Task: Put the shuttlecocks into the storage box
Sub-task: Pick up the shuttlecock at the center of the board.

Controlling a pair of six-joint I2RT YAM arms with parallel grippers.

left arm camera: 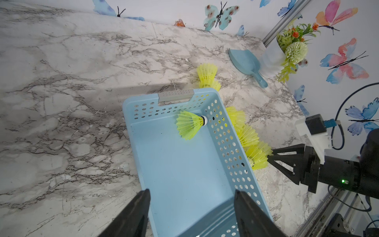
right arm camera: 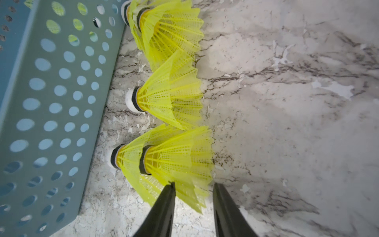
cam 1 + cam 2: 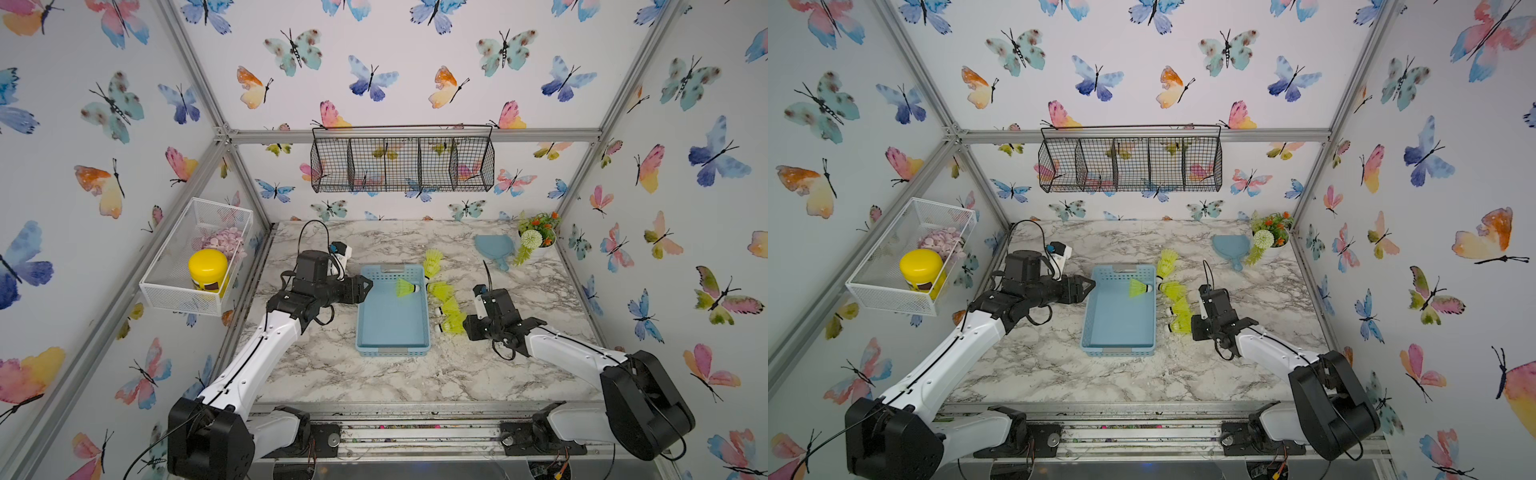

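The light blue storage box (image 3: 386,328) (image 3: 1117,328) lies mid-table, and one neon yellow shuttlecock (image 3: 405,287) (image 1: 189,125) rests inside by its far right wall. Several more shuttlecocks (image 3: 440,291) (image 3: 1177,309) lie in a row on the marble along the box's right side. My left gripper (image 3: 368,286) (image 1: 191,192) hovers open over the box's left rim with nothing between its fingers. My right gripper (image 3: 468,327) (image 2: 193,185) sits low at the nearest shuttlecock (image 2: 176,160). Its jaws stand narrowly apart around the skirt's rim, with a small gap at one finger.
A blue scoop (image 3: 492,247) and a potted artificial plant (image 3: 538,235) stand at the back right. A white wire basket (image 3: 195,257) holding a yellow-lidded jar (image 3: 208,268) hangs on the left wall. A black wire basket (image 3: 401,162) hangs on the back wall.
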